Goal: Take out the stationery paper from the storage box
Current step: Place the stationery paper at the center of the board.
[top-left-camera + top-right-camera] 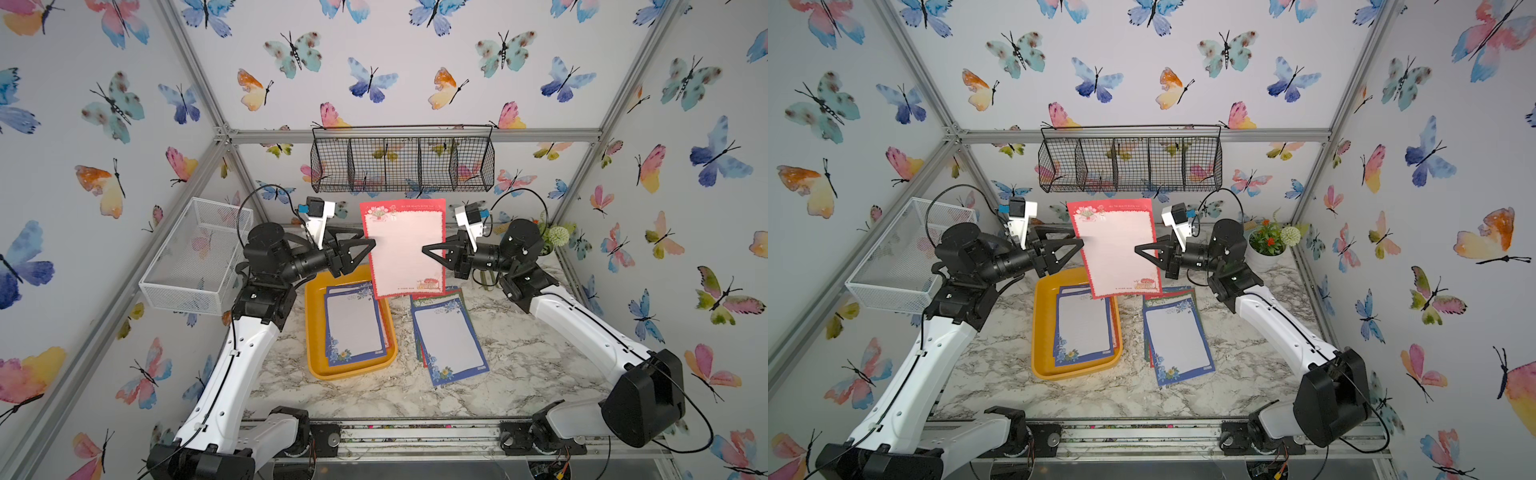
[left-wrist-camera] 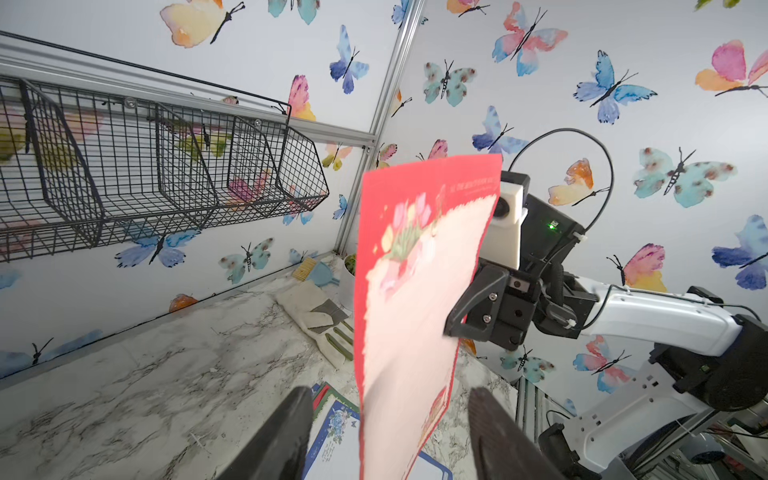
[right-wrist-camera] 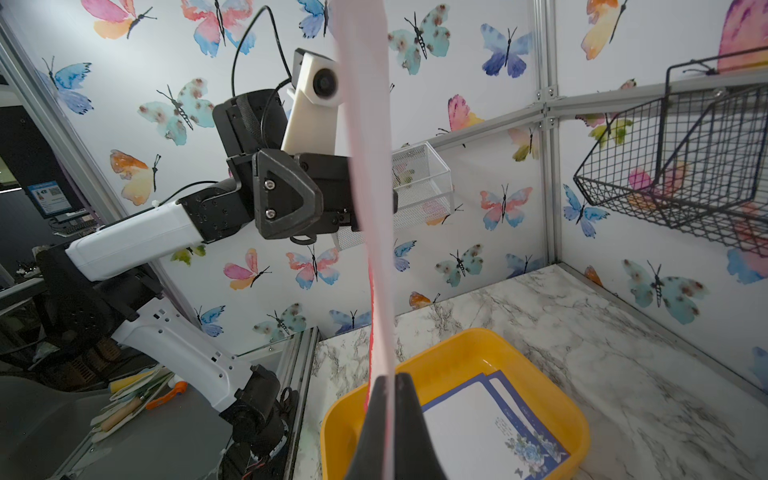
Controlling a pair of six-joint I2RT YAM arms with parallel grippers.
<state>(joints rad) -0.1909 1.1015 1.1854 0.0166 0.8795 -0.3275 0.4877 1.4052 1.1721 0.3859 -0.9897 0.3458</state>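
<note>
Paper sheet (image 1: 405, 249), thin, red-bordered, pinched by right hand (image 1: 423, 250), left hand (image 1: 372, 245) released, smooth yellow tray (image 1: 314, 332) below.

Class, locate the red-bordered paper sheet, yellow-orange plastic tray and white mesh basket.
red-bordered paper sheet (image 1: 405, 255): a top view, pale centre.
yellow-orange plastic tray (image 1: 312, 332): a top view, side wall.
white mesh basket (image 1: 195, 249): a top view, mesh wall.

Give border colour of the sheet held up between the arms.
Held sheet: red border, pale pink centre; best in a top view.
</note>
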